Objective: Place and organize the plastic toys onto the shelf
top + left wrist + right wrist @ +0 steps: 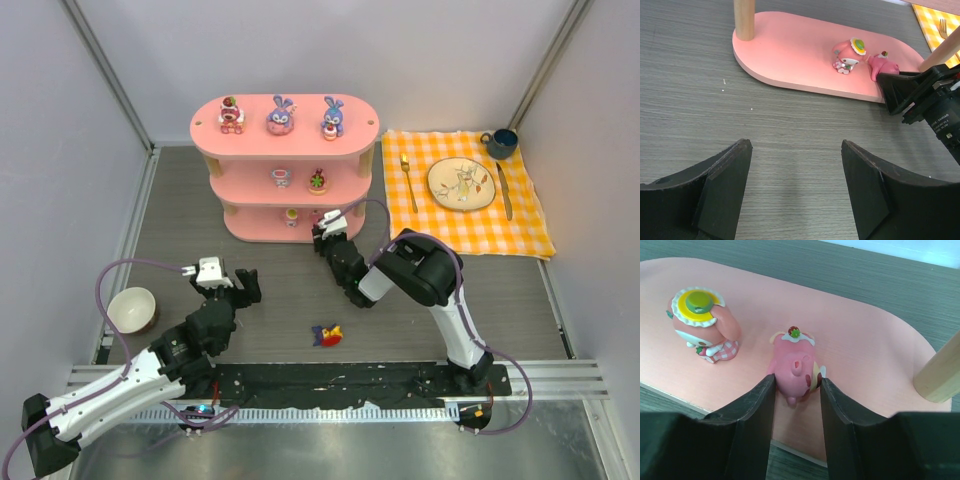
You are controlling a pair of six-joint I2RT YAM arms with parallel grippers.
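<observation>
The pink three-tier shelf (305, 136) stands at the back, with several plastic toys on its boards. On its bottom board (865, 345) a pink toy with a strawberry on top (795, 365) lies tilted. My right gripper (796, 385) is shut on it, both pads touching its sides. A pink toy with a yellow hat (702, 325) stands just to its left. A red-yellow-purple toy (327, 335) lies on the table between the arms. My left gripper (796, 150) hovers open and empty over the bare table, left of that toy and short of the shelf.
A white bowl (132, 308) sits at the left edge, near the left arm. An orange checked cloth (470, 215) with plate, fork, knife and a dark cup lies at the right. A wooden shelf post (940, 375) stands close to the right of my right gripper.
</observation>
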